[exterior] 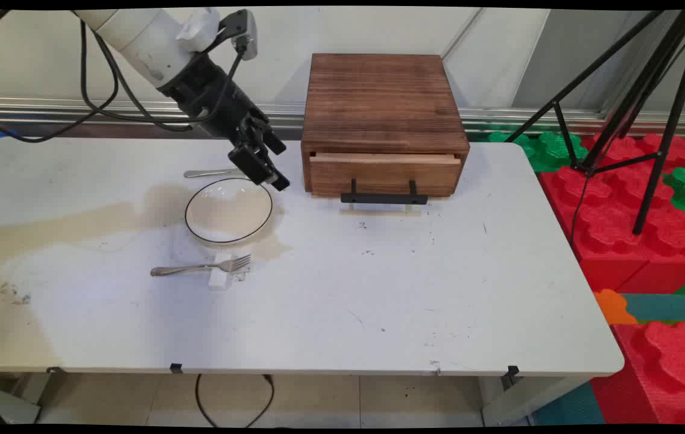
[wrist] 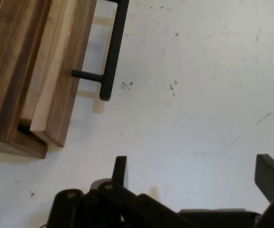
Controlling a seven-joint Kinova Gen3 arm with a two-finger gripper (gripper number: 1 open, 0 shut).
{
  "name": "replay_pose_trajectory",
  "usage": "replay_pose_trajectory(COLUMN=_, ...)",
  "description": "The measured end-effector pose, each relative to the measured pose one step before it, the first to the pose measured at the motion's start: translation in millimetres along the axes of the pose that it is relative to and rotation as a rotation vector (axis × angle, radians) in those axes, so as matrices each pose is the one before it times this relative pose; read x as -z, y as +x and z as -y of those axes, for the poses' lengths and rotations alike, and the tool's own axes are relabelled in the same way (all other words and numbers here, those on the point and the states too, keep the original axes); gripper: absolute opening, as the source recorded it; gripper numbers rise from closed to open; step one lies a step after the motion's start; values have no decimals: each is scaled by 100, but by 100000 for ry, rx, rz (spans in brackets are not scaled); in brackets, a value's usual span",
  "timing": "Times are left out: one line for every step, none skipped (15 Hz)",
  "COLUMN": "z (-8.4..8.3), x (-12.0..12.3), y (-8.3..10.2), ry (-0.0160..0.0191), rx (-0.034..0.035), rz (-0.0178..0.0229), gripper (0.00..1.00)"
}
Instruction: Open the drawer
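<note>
My black gripper [exterior: 278, 167] hangs open over the table, above the far right rim of a white plate with a thin black edge [exterior: 228, 211]. Nothing is between its fingers [wrist: 120, 170]. Just right of the gripper stands a dark wooden drawer box [exterior: 381, 114]; its light-fronted drawer [exterior: 385, 173] is pulled out slightly and carries a black bar handle [exterior: 385, 198]. In the hand view the box [wrist: 13, 61] and its handle [wrist: 114, 52] lie at the upper left, with bare table under my gripper [wrist: 194, 166].
A metal fork [exterior: 201, 267] lies in front of the plate, its head on a small white block [exterior: 220, 278]. A metal utensil handle [exterior: 213, 173] shows behind the plate. A black tripod [exterior: 632, 120] and red and green foam blocks [exterior: 632, 223] stand right of the table.
</note>
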Motion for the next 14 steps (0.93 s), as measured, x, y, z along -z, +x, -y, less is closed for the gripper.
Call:
replay_pose_trajectory(z=-3, x=-181, y=344, ry=78, rx=-179, rz=-58, gripper=100)
replay_pose_trajectory(z=3, x=-208, y=419, ry=340, rx=-248, rz=15, gripper=100)
replay_pose_trajectory(z=-27, x=-242, y=485, ry=406, rx=-306, rz=138, gripper=100)
replay_pose_trajectory(z=-7, x=-283, y=577, ry=611, rx=-359, rz=102, gripper=100)
replay_pose_trajectory(z=-50, x=-288, y=561, ry=424, rx=-123, rz=53, gripper=100)
replay_pose_trajectory(z=-87, x=-372, y=666, ry=328, rx=-160, rz=143, gripper=100)
replay_pose_trajectory(z=-95, x=-408, y=646, ry=584, rx=-15, rz=573, gripper=100)
replay_pose_trajectory(z=-86, x=-412, y=547, ry=599, rx=127, rz=608, gripper=100)
replay_pose_trajectory(z=-68, x=-294, y=386, ry=418, rx=258, rz=238, gripper=100)
replay_pose_trajectory(z=-94, x=-446, y=550, ry=691, rx=445, rz=328, gripper=100)
replay_pose_trajectory(z=-88, x=-337, y=373, ry=434, rx=355, rz=219, gripper=100)
replay_pose_trajectory(z=-114, x=-576, y=576, ry=938, rx=500, rz=228, gripper=100)
replay_pose_trajectory(z=-147, x=-670, y=631, ry=1173, rx=514, rz=272, gripper=100)
replay_pose_trajectory(z=-117, x=-404, y=364, ry=663, rx=44, rz=304, gripper=100)
